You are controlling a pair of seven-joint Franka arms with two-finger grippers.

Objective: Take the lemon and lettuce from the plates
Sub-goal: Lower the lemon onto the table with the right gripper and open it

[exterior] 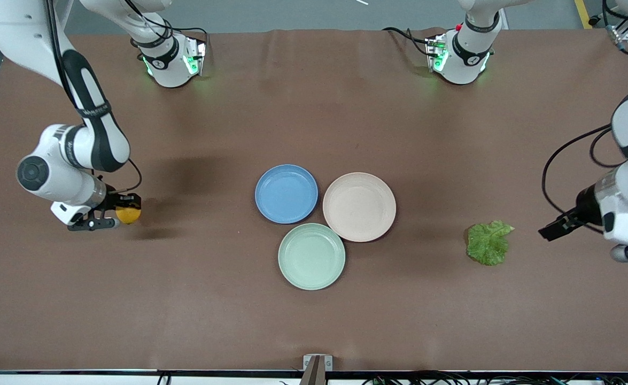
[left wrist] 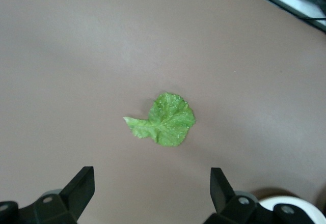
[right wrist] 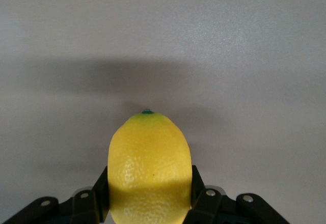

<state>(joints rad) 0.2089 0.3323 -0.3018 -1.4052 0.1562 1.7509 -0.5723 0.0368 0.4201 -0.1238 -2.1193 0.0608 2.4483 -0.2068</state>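
Three plates (exterior: 286, 193) bare | right end effector (exterior: 115, 214) clamps lemon (exterior: 129, 214) | left end effector (exterior: 551, 231) apart over table near lettuce (exterior: 488, 243)

The table (exterior: 314, 107) wears matt brown cloth, faintly creased. The 3 plates (exterior: 286, 193) look smooth, satin plastic. The lemon (right wrist: 149, 168) is glossy, pitted; the lettuce (left wrist: 165, 119) crinkled, shiny.

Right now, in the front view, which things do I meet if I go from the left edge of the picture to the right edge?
Right gripper shut on the lemon → blue plate → mint-green plate → beige-pink plate → lettuce lying on the table → left gripper, open.
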